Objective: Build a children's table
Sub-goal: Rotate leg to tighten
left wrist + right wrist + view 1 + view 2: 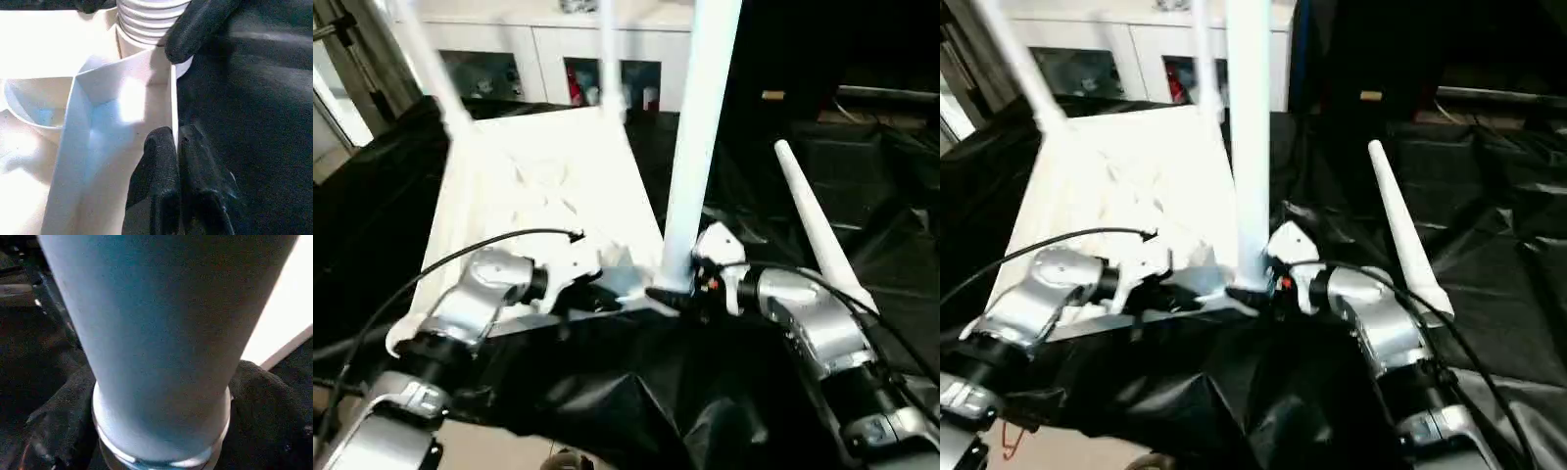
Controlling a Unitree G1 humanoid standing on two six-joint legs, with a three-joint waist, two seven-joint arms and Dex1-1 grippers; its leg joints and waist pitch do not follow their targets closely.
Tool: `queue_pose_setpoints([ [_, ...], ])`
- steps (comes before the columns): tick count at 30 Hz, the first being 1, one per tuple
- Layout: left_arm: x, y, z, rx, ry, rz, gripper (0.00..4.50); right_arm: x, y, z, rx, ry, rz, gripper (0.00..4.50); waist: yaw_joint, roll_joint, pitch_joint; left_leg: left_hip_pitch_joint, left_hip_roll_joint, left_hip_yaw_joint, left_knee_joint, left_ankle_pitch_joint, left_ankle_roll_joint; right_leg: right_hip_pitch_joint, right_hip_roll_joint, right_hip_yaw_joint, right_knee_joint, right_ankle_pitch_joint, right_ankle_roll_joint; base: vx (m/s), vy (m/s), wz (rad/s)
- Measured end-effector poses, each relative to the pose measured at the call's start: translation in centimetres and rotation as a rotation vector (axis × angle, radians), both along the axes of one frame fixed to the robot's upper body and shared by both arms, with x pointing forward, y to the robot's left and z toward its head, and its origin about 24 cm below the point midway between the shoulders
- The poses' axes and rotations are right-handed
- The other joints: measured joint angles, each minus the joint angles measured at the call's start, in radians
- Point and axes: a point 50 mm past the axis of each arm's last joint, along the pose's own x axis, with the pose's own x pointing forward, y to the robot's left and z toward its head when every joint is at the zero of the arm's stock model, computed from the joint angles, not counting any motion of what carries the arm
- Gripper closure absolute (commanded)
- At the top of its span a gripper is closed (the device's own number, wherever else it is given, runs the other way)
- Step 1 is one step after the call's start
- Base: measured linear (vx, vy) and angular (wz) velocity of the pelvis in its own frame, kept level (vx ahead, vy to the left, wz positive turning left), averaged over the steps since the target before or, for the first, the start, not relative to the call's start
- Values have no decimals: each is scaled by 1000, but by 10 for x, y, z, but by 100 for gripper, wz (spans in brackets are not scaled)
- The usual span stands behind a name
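Note:
The children's table lies upside down on black cloth, its white ribbed underside [538, 186] facing up. Two legs [435, 69] stand in the far corners. A third leg [697, 147] stands upright in the near right corner socket. A fourth leg [818, 235] lies loose on the cloth to the right. My left gripper [176, 134] is shut on the thin near rim of the top, close to that corner. My right gripper [671, 294] is open around the base of the upright leg, one finger [200, 24] lying against its ribbed collar.
Black cloth [636, 392] covers the work surface all round the table top. A white cabinet with glass doors [538, 49] stands behind it. Dark gear fills the far right.

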Motion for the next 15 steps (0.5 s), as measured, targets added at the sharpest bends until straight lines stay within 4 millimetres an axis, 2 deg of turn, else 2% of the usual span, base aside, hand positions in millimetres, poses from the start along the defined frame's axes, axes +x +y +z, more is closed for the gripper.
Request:
queue_pose_setpoints([
  [1,-1,1,0,3,3,-6,450,-1,0,0,3,4,9,70,0,0,0,1,0,0,1,0,0,0,0,1,1,0,0,0,0,0],
  [4,-1,2,0,7,8,-12,450,-2,2,-1,4,8,23,70,0,-1,0,1,0,0,2,0,0,1,0,2,1,0,1,0,0,0],
  [6,-2,3,0,9,7,-14,450,-3,3,-1,5,10,28,99,-1,-1,0,1,0,0,2,0,0,1,0,2,1,0,2,0,0,0],
  [10,-2,5,0,15,6,-17,450,-4,6,-3,15,18,38,126,-2,-4,-2,1,0,0,2,0,0,1,0,2,2,1,1,0,0,0],
  [15,-1,5,-1,8,14,8,450,-4,15,-8,52,25,-14,160,-4,-8,-4,2,0,0,2,0,0,1,1,3,3,1,1,0,0,0],
])
